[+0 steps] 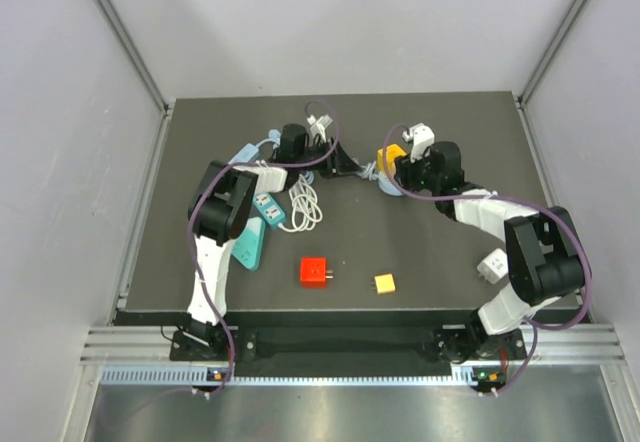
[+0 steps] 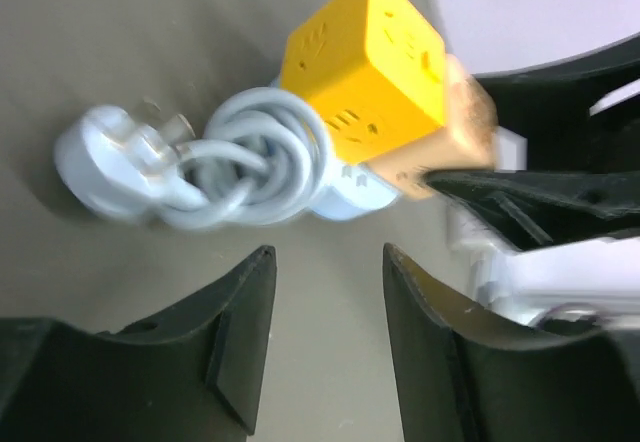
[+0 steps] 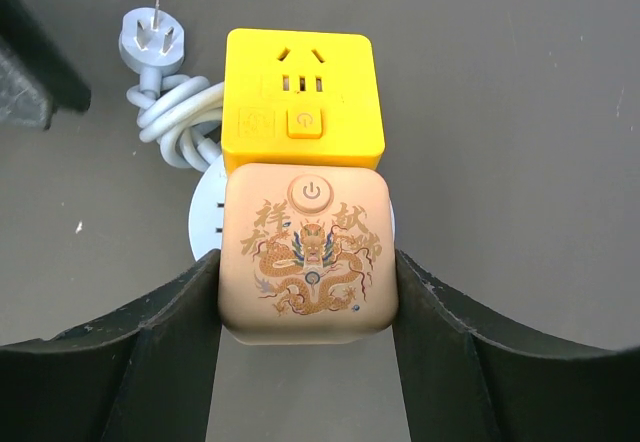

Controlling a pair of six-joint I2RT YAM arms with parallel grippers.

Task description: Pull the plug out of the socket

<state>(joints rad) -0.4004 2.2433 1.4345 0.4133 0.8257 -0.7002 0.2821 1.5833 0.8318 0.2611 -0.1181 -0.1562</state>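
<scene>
Two cubes touching, far-centre of table (image 3: 500, 112): beige cube (image 3: 307, 252) clamped in right gripper (image 3: 305, 262), yellow socket (image 3: 300, 92) beyond. Left gripper (image 2: 327, 252) jaws apart, empty, near grey plug (image 2: 105, 162) lying loose w/ coiled cord (image 2: 260, 152).

The grey plug (image 3: 152, 40) lies free beside the yellow socket (image 3: 300, 92).

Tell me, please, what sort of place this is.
Likely a robot test cell: a dark table boxed in by plain white panels, two arms bolted at its near edge, and a yellow power cube and tan power cube there.
</scene>
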